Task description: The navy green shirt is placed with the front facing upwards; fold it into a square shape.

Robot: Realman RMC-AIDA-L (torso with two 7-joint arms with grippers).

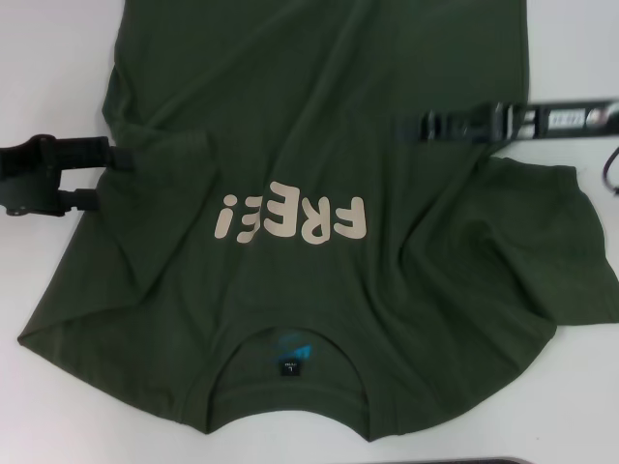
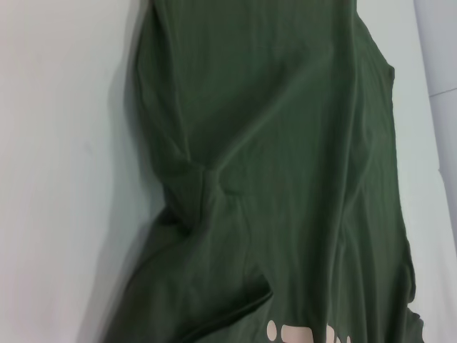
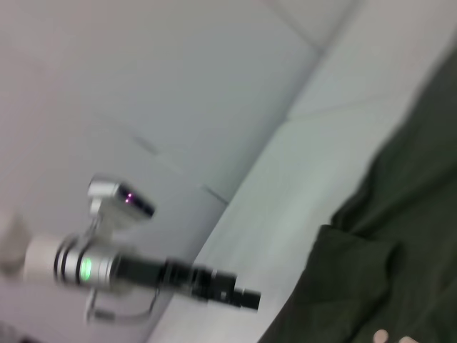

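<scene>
The navy green shirt [image 1: 319, 280] lies front up on the white table, with its collar and neck label [image 1: 290, 362] nearest me. The cream "FREE" lettering [image 1: 290, 218] reads upside down. My left gripper [image 1: 108, 159] is at the shirt's left edge, level with the chest, where the cloth is bunched into creases. From the right, my right gripper [image 1: 414, 127] reaches in over the body cloth, above the right sleeve [image 1: 566, 246]. The left wrist view shows the wrinkled body of the shirt [image 2: 285, 179] and the tops of the letters [image 2: 307, 334].
White table [image 1: 48, 77] surrounds the shirt on both sides. The left sleeve [image 1: 68, 324] spreads toward the near left. A dark strip [image 1: 503, 461] lines the near table edge. In the right wrist view the left arm [image 3: 143, 271] shows far off, past the shirt [image 3: 400, 243].
</scene>
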